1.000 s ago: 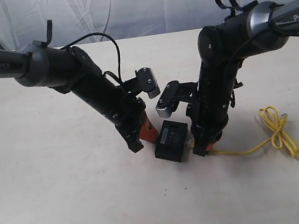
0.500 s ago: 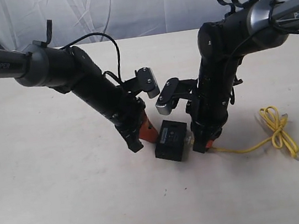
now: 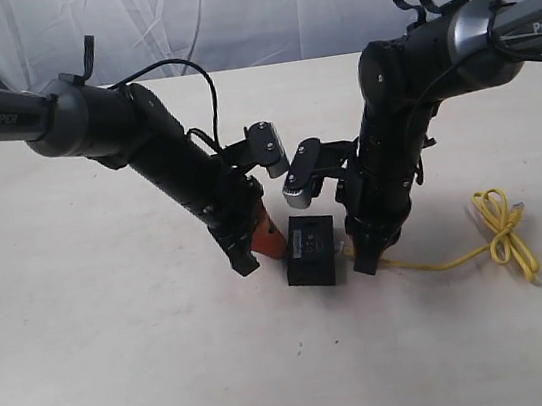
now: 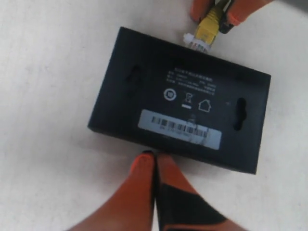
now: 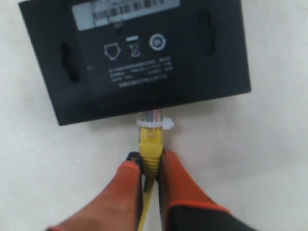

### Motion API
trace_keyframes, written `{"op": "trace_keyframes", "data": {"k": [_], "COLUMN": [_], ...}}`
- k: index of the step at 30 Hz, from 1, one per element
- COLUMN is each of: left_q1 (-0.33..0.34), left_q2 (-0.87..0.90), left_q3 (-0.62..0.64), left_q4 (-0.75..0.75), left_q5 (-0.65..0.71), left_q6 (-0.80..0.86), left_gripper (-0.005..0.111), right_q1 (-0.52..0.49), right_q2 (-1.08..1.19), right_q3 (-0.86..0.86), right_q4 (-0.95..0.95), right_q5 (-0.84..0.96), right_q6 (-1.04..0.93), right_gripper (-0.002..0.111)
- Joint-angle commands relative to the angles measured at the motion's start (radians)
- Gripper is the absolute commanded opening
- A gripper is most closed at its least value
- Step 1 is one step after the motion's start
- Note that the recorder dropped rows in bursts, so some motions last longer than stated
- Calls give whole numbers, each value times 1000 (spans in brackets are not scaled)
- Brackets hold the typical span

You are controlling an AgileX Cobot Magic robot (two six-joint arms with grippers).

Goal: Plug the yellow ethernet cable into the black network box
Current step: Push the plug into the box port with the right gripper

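Note:
The black network box [image 3: 311, 249] lies flat on the table between the two arms, white barcode label [image 4: 180, 129] up. My right gripper [image 5: 150, 161] is shut on the yellow ethernet cable [image 5: 151, 144] just behind its clear plug [image 5: 155, 119], whose tip touches the box's side [image 5: 159, 107]. From there the cable [image 3: 441, 264] trails right to a knotted loop [image 3: 502, 231]. My left gripper [image 4: 155, 158] is shut, empty, its tips against the opposite long side of the box [image 4: 183, 101].
White cloth hangs behind the pale table [image 3: 122, 365]. Wrist cameras [image 3: 268, 148] stick out above the box. Black arm cables run over both arms.
My right gripper has moved slightly toward the white cloth with the plug, closing the gap to the box. The box has turned slightly and the yellow cable keeps much the same curve. The left arm stays put.

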Motion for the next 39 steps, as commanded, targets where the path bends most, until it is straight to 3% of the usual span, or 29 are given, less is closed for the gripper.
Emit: {"op": "trace_keyframes", "data": {"k": [1,27,39], "left_q1": [-4,-4,38], "left_q2": [10,10,-52], "left_q3": [1,1,1], "left_q4": [-1,-34,195], "left_q5": [3,23,4], "left_q6": [3,-4,-174], "left_gripper": [0,0,0], "right_q1": [2,2,2], "right_q2": [0,0,0], "right_q3": [-9,-9,-9], "right_q4": [20,160,74], "right_q5": [12,-72,-87], "right_q6": [-32,-42,-273], "right_gripper": [-1,-1,-1]}}
